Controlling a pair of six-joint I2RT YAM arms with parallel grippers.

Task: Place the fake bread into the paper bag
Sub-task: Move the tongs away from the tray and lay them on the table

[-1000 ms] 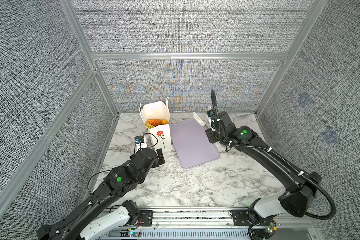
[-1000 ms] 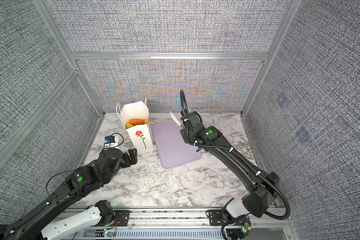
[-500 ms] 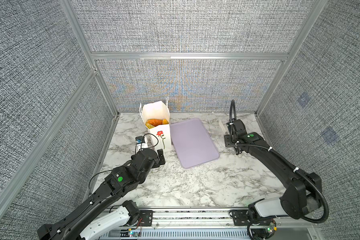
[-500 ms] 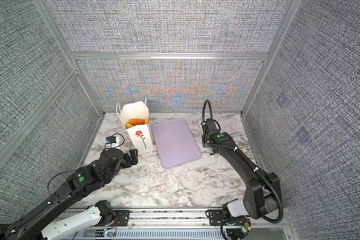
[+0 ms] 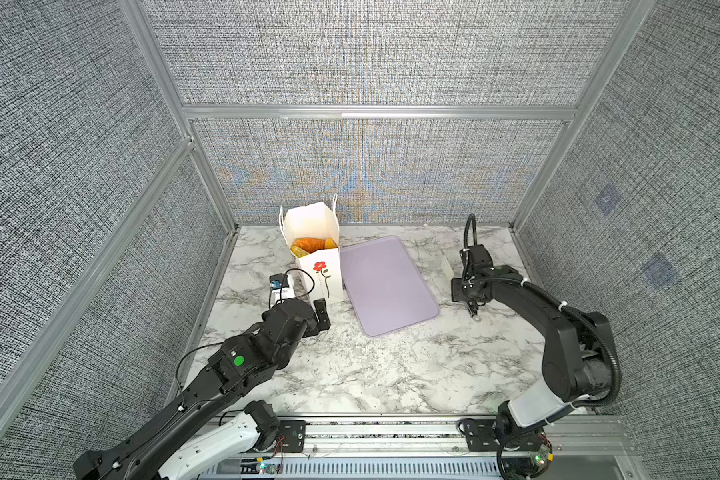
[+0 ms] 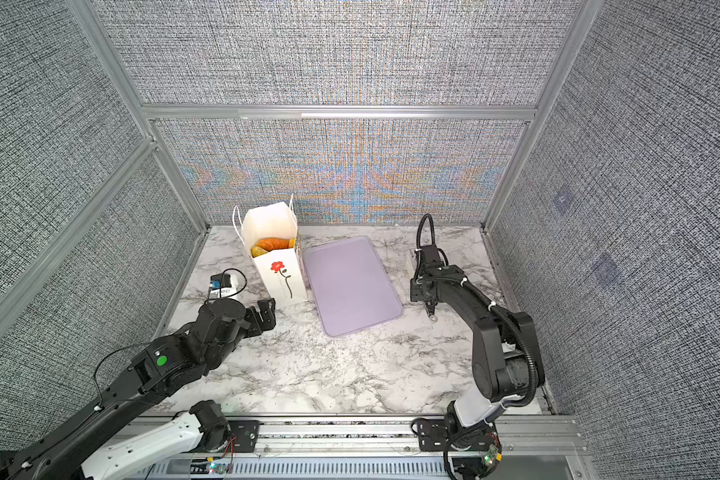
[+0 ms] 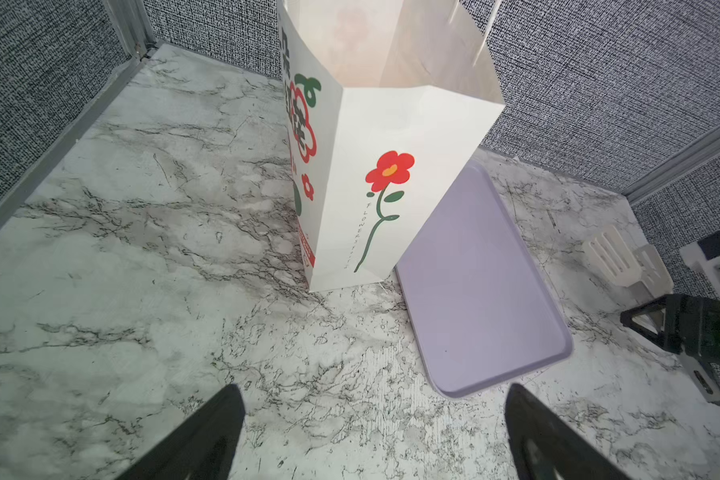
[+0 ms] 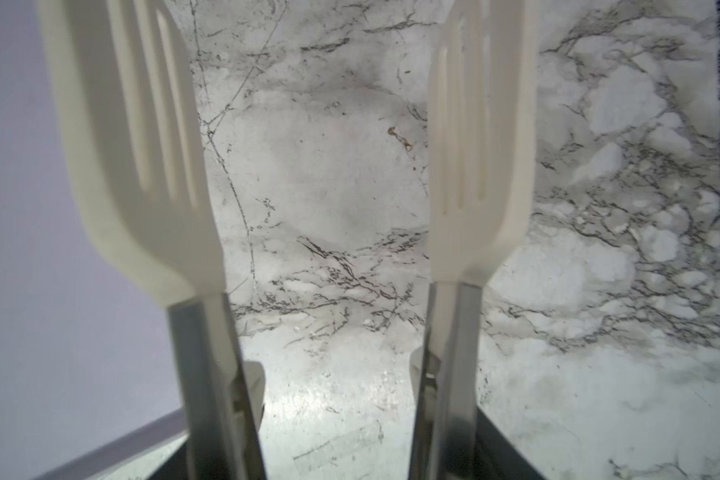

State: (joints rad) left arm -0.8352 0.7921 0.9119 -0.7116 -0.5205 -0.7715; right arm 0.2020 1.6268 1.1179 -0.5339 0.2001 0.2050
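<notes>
right gripper [image 5: 460, 289] gripping tongs [image 8: 134, 166], gaping empty | bread [image 5: 310, 244] seemingly all sitting in bag [image 5: 323, 274] | best: laying tongs flat, clearing tray [image 5: 387, 282]

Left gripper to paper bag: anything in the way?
Nothing visible. Only marble lies between the open left gripper and the paper bag. The fake bread sits inside the bag already; the lilac tray beside it holds none.

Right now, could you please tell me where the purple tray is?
In a top view, the tray lies flat on the marble table, toward the back middle. It sits just right of the paper bag, with the tongs off its right edge.
</notes>
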